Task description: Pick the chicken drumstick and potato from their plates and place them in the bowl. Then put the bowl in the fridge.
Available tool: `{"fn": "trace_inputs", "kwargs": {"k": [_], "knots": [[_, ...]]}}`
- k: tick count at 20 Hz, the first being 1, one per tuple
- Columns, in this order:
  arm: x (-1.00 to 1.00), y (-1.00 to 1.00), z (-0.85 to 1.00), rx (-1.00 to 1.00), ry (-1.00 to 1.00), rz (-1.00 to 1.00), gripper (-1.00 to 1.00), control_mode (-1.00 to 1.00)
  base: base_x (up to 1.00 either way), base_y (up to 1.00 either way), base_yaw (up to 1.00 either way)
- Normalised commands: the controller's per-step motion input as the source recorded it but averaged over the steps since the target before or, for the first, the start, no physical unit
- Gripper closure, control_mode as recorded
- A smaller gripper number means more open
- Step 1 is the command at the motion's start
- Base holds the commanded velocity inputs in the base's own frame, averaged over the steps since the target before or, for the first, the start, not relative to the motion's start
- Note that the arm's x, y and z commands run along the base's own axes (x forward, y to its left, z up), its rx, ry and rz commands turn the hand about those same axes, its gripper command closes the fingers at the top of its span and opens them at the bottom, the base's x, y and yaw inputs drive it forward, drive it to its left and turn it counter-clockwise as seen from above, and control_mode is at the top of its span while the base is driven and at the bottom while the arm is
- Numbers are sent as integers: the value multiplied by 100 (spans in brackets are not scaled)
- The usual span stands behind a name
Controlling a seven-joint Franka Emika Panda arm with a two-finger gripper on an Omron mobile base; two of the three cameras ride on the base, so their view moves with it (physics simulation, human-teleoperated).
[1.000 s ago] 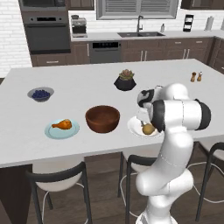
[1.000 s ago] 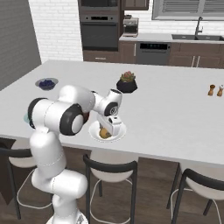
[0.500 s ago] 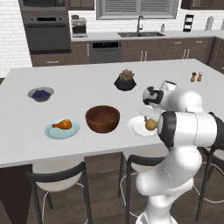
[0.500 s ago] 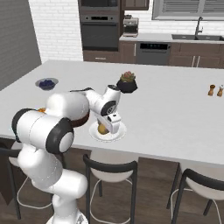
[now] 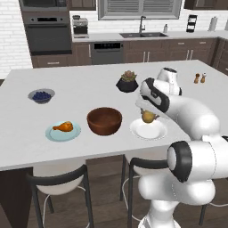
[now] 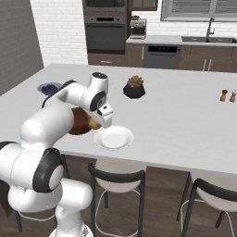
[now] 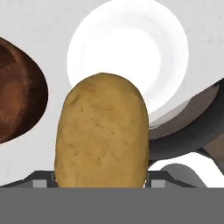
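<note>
counter (image 5: 80,120) | bowl (image 5: 104,120) mid-frame, empty as far as I see | drumstick (image 5: 63,127) untouched on blue plate (image 5: 51,133), left | I've got the potato (image 7: 101,133) pinched in the fingers, lifted off white plate (image 5: 149,131), centre-right | both drops and fridge left

No legible text or labels

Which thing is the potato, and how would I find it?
Look at the big white counter and find the white plate near its front edge. Just above it, the gripper holds the potato: a smooth yellowish-tan lump, unlike the orange-brown chicken drumstick lying on the blue-green plate.
</note>
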Motion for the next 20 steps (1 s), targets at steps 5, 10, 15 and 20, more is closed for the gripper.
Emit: {"fn": "trace_inputs", "kwargs": {"k": [5, 10, 15, 20], "knots": [[11, 85, 29, 0, 0, 18, 100, -100, 0, 0, 0], [39, 79, 14, 0, 4, 21, 100, -100, 0, 0, 0], [64, 60, 2, -3, 16, 10, 100, -100, 0, 0, 0], [56, 44, -7, -6, 5, 0, 100, -100, 0, 0, 0]]}}
